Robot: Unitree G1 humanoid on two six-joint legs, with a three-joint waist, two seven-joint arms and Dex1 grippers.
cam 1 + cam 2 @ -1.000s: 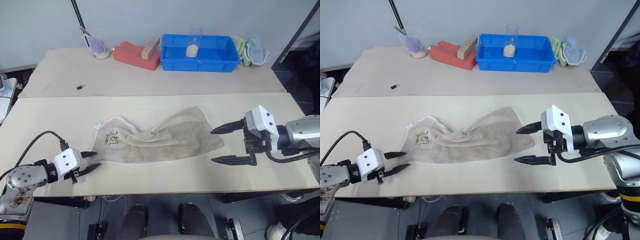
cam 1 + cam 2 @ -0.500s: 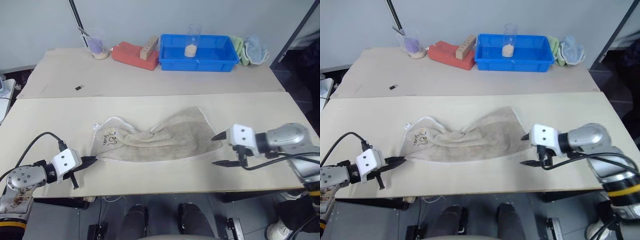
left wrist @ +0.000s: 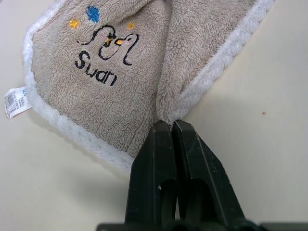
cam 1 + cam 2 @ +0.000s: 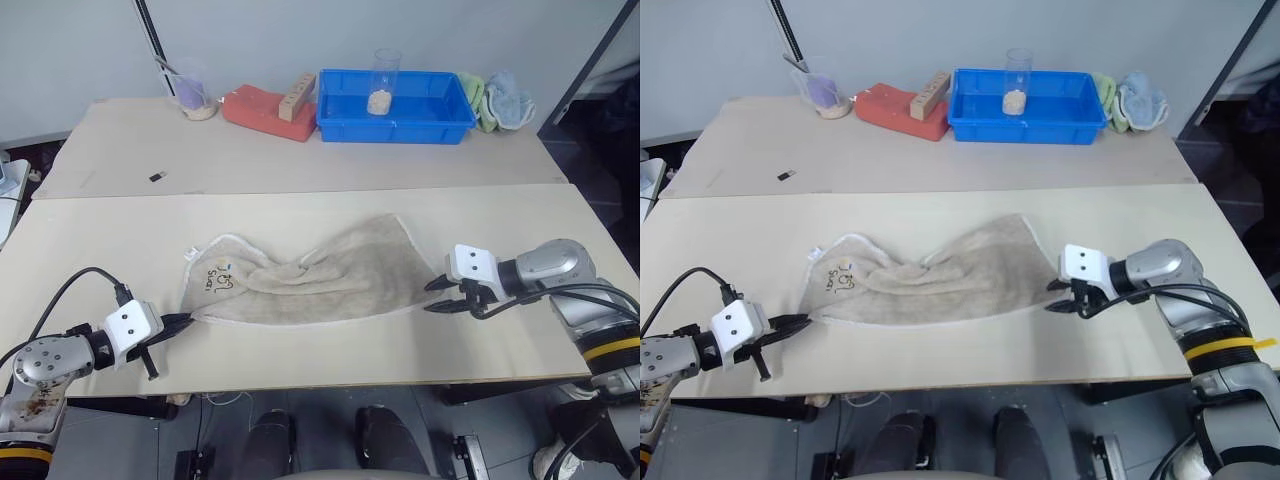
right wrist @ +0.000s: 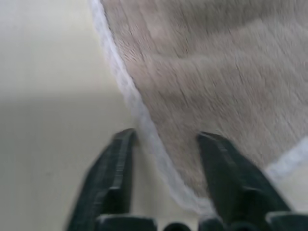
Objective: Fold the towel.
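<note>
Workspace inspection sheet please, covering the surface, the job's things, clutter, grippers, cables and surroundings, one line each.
Surface: two pale tabletops butted together, a seam running between them.
Job's things: towel lies bunched and unfolded on the near tabletop, logo corner toward the robot's left.
Clutter: on the far tabletop, blue bin holding a clear cup, red block, wooden piece, small cup, green cloth and light-blue cloth; a small dark item.
Grippers: left gripper shut on the towel's white-trimmed edge; right gripper part open, straddling the trim at the opposite corner.
Cables: black cable loops from the left arm; another along the right arm.
Surroundings: plain grey wall behind.
</note>
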